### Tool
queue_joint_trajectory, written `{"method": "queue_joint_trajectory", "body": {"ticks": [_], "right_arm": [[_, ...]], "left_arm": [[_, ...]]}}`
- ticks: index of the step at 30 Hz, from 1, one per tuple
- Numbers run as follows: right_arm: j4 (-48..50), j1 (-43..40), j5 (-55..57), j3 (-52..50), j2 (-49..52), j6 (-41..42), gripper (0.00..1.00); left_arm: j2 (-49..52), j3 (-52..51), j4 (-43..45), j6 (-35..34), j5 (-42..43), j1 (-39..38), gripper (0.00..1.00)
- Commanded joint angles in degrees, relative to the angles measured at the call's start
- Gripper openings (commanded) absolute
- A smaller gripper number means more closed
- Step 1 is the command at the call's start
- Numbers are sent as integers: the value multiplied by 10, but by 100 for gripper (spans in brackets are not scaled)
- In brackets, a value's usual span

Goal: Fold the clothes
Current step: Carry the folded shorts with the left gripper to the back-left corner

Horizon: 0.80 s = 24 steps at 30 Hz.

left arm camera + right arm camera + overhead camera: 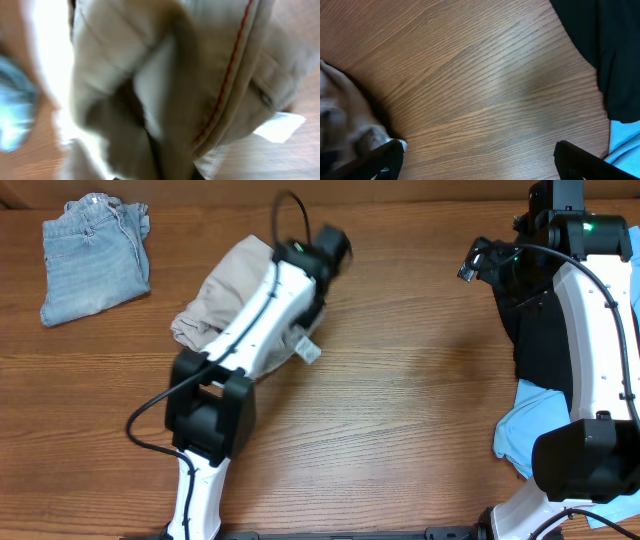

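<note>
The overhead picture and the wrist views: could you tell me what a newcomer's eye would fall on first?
The crumpled beige shorts left of the middle of the table stand out first, with the left arm lying across them and their cloth filling the left wrist view. Next come the denim jeans at the far left corner, and the black garment and sky-blue top piled at the right edge.

No lettering, brand, number or sign can be read in any view; the white tag [278,126] on the beige shorts [150,75] is blurred and glaring, with no legible print
</note>
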Motion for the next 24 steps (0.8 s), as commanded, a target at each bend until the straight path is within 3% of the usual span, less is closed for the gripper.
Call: {"method": "queue_joint_trajectory", "body": {"ticks": [1,12,24], "right_arm": [[1,-2,6,-1,0,-3,100],[1,-2,5,-1,0,-3,100],[0,-2,4,-1,0,-2,100]], "left_arm": [[-7,118,-42,-5,-67,34,4],[-7,354,-106,17,-82,137,4],[-7,407,-39,22,-89,298,4]]}}
